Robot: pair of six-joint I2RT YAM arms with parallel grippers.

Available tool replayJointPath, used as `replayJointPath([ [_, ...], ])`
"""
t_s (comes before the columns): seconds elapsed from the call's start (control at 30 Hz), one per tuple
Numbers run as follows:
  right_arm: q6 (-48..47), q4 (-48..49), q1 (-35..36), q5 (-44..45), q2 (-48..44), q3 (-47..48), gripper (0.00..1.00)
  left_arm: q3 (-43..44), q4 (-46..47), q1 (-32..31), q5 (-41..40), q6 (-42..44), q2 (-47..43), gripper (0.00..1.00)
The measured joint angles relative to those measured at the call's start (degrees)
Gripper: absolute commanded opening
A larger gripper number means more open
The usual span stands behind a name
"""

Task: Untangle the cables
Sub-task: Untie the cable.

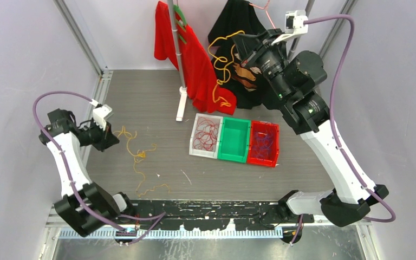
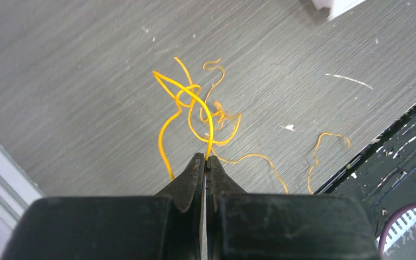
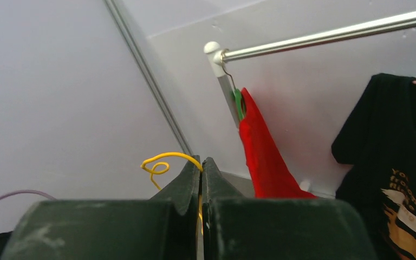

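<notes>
Over the table (image 2: 59, 65), the left gripper (image 2: 205, 158) is pinching a yellow cable (image 2: 211, 130); the right gripper (image 3: 201, 161) is clamping a raised strand (image 3: 170, 154).

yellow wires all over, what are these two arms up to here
Two arms are sorting tangled cables. The left gripper is shut on a strand of the yellow tangle lying on the table. The right gripper is raised high, shut on another yellow cable that dangles below it in the top view. Red cables lie in the white bin and purple cables in the red bin.
</notes>
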Motion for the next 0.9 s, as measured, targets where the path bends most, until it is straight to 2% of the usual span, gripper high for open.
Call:
replayJointPath([
  [0.2, -4.3, -2.1, 0.0, 3.4, -1.1, -4.0, 0.01, 2.2, 0.2, -5.0, 1.7, -6.9, -6.4, 0.00],
  [0.4, -7.6, -2.7, 0.0, 6.8, -2.7, -10.0, 0.01, 3.3, 0.7, -7.0, 2.1, -11.8, -7.1, 0.00],
  [0.9, -8.8, -3.0, -0.2, 14.1, -11.0, -33.2, 0.01, 7.9, 0.7, -8.0, 4.2, -14.9, -9.3, 0.00],
])
